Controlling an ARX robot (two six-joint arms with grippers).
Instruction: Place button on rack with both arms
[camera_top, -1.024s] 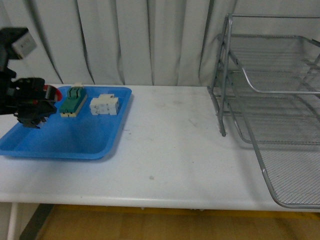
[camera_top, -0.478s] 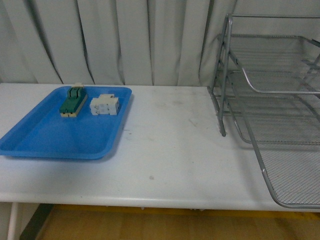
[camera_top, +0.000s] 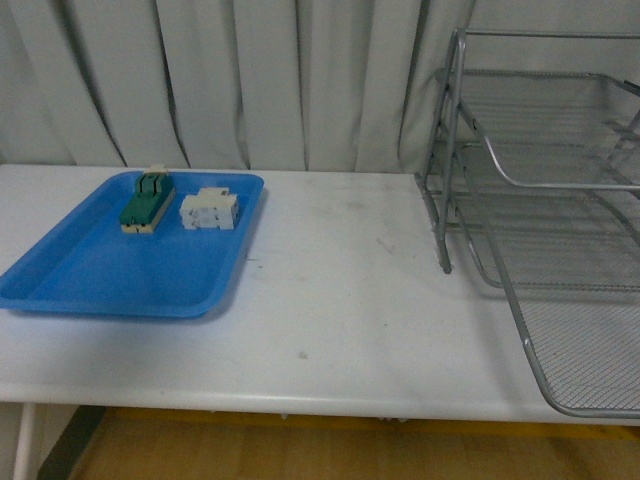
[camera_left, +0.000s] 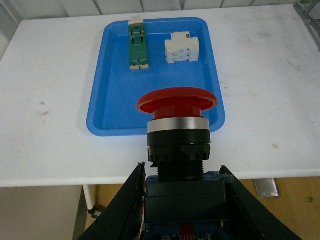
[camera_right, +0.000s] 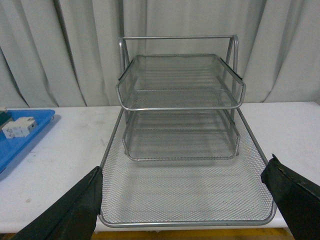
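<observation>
Grip sits low on the boxy body of the button (camera_left: 177, 125), the left gripper (camera_left: 182, 172) clamping it from both sides so the red cap stands upright and clear, probably leaving room for a handover. That arm hangs high, with the blue tray (camera_left: 150, 127) beyond and below its fingers. The right gripper (camera_right: 185, 170) is spread wide and empty, levelled at the rack (camera_right: 177, 107) straight ahead of it, apart from it.
</observation>
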